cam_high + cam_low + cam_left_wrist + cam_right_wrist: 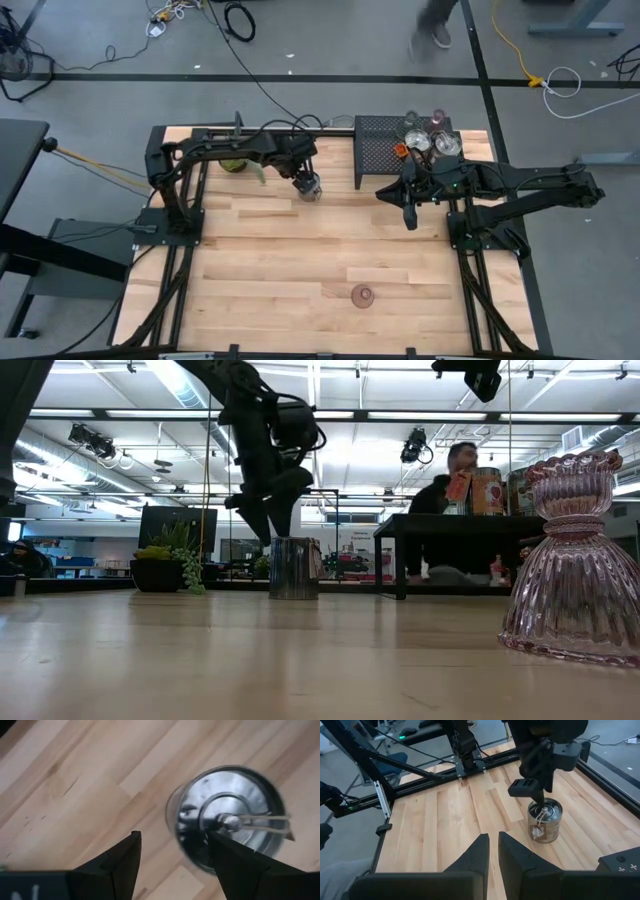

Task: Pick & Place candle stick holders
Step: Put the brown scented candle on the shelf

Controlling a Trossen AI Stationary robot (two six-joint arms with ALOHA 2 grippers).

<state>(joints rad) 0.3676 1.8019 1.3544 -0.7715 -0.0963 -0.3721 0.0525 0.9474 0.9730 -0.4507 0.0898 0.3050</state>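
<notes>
A shiny silver cup-like holder (311, 189) stands upright on the wooden table (260, 260), left of a black mesh tray. It also shows in the low view (293, 568) and the right wrist view (545, 822). My left gripper (172, 837) is open and points down right over the holder. One fingertip is over its hollow and the other is outside its rim (172, 810). A pinkish glass holder (362, 295) stands alone near the front edge, close to the low camera (575, 560). My right gripper (409, 215) is shut and empty right of the table's middle. My left gripper comes at the silver holder from above, its fingers (227, 865) on either side of the wall on one side. I cannot tell whether they touch the rim.
The black mesh tray (375, 150) at the back holds several clear and pinkish glass holders (430, 140). A small potted green plant (165, 565) stands at the back left, partly under my left arm. A person is behind the table (450, 480). Bare wood lies across the middle and front.
</notes>
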